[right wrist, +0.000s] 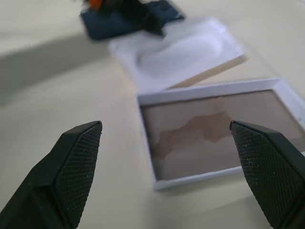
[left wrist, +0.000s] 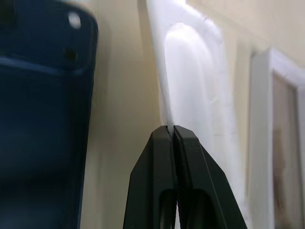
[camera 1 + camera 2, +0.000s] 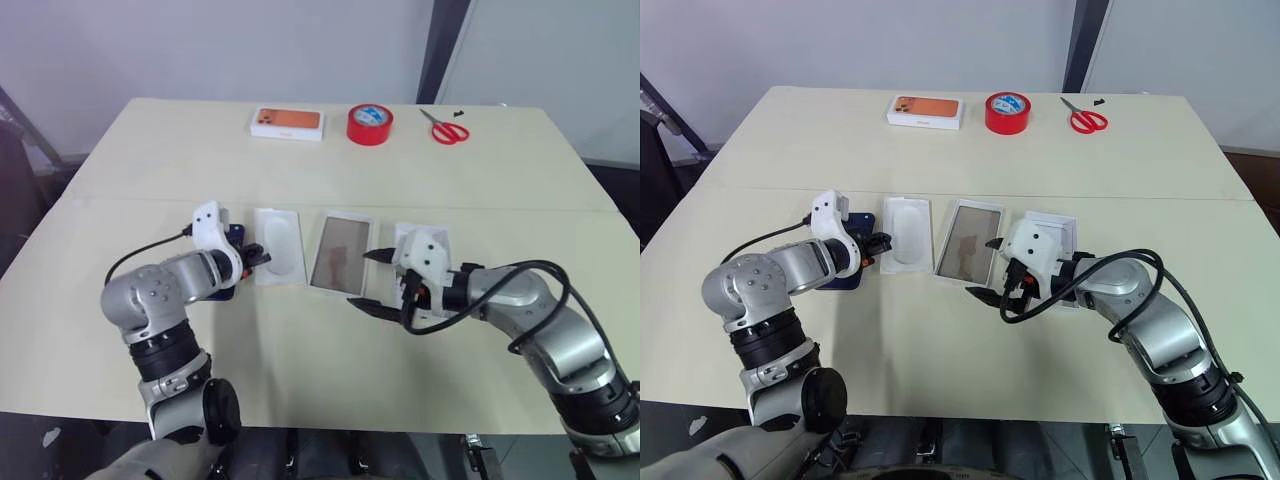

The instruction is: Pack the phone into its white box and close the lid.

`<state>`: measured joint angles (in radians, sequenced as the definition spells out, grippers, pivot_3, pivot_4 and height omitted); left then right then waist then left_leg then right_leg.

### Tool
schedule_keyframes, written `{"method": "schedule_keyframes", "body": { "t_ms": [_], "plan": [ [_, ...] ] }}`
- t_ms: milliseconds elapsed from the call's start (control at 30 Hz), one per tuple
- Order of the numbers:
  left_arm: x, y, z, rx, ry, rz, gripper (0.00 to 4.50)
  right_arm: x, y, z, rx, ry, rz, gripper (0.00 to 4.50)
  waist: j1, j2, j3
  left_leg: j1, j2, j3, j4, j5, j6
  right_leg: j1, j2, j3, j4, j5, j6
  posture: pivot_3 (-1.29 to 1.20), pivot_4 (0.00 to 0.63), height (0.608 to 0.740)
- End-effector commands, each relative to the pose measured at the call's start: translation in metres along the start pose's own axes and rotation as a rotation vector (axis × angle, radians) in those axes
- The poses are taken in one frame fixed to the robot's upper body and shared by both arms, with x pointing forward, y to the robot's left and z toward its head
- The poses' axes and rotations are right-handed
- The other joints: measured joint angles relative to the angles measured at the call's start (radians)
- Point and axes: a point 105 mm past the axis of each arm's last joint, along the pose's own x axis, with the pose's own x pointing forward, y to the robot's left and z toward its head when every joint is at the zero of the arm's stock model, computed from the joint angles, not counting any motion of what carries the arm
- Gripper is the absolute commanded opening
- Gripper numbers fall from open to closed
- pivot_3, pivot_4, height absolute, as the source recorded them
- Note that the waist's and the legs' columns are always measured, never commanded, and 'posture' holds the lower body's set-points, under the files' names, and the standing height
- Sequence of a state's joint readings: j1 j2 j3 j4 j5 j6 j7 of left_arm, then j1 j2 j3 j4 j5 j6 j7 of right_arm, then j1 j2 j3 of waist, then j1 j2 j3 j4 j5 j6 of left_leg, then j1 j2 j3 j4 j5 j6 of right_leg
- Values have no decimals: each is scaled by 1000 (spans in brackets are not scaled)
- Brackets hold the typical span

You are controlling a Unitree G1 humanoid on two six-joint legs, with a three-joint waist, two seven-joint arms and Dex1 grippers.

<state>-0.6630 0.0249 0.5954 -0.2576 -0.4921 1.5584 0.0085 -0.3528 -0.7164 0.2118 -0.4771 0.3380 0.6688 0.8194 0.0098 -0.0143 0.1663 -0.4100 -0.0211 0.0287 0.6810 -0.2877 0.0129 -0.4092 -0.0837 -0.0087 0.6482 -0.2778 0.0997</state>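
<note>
The dark blue phone (image 2: 43, 119) lies flat on the table beside and partly under my left hand (image 3: 236, 235). Just right of it lies the white moulded insert (image 3: 283, 245), and my left gripper (image 2: 172, 129) is shut on its thin left edge. Further right sits the white box (image 3: 340, 250), an open shallow tray with a brownish floor (image 1: 219, 129). My right gripper (image 3: 370, 280) stands open just above the box's near right corner, with nothing between its fingers. What looks like the lid (image 3: 1062, 225) lies open side up, partly hidden behind my right hand.
At the far edge of the table are a small white box with an orange printed face (image 3: 287, 122), a red tape roll (image 3: 370, 124) and red scissors (image 3: 448, 128). Bare tabletop (image 3: 300, 360) stretches in front of the packing items.
</note>
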Motion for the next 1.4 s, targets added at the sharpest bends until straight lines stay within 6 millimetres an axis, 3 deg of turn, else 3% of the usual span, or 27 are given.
{"method": "schedule_keyframes", "body": {
  "t_ms": [33,200,267,333,533,733,1000,1100,1267,1300,1400],
  "plan": [
    [-14,-7,23,1,-111,-59,74,17,3,2,-35,27,31,4500,-2,0,0,0,0,0,0,0,0,0,0,0,0,0,0,0,150,725],
    [-22,-1,30,2,-138,-59,74,39,4,-16,-88,137,49,4500,-2,0,0,0,0,0,0,1,-1,0,0,0,0,0,0,0,150,725],
    [-24,-1,31,4,-144,-62,0,45,2,-22,-105,165,45,3983,1,0,0,0,0,0,0,1,-1,0,0,0,0,0,0,0,150,725],
    [-26,-3,32,8,-151,-75,0,48,5,-22,-123,170,66,3177,2,-1,0,0,-1,0,0,1,-1,0,0,0,0,0,0,0,150,725],
    [-35,-4,38,0,-189,-95,0,52,14,-15,-141,144,99,25,-3,-1,0,0,0,0,0,1,-2,0,0,0,0,0,0,0,150,725],
    [-47,-2,53,-6,-234,-124,0,52,51,2,-174,48,258,25,-6,-2,1,0,0,-1,0,1,-2,-1,1,0,1,0,0,0,150,725],
    [-45,-8,45,7,-202,-175,0,69,46,4,-181,42,240,25,-6,-2,1,0,0,-1,0,1,-3,-1,1,0,1,0,0,0,150,725],
    [-44,-10,43,6,-198,-183,0,70,47,4,-174,39,247,864,-6,-2,1,0,0,-1,0,1,-3,-1,1,0,1,0,0,0,150,725],
    [-44,-15,34,28,-168,-216,0,51,32,19,-210,-26,179,3469,-6,-2,1,0,0,-1,0,1,-3,-1,1,0,1,0,0,0,150,725],
    [-44,-16,31,33,-157,-223,0,45,26,22,-201,-33,160,3758,-6,-2,1,0,0,-1,0,1,-3,-1,0,0,1,0,0,0,150,725],
    [-40,-20,15,50,-103,-237,0,21,10,26,-171,-38,116,3758,-3,-2,1,0,0,-1,0,1,-3,0,0,0,1,0,0,0,150,725]
  ]
}}
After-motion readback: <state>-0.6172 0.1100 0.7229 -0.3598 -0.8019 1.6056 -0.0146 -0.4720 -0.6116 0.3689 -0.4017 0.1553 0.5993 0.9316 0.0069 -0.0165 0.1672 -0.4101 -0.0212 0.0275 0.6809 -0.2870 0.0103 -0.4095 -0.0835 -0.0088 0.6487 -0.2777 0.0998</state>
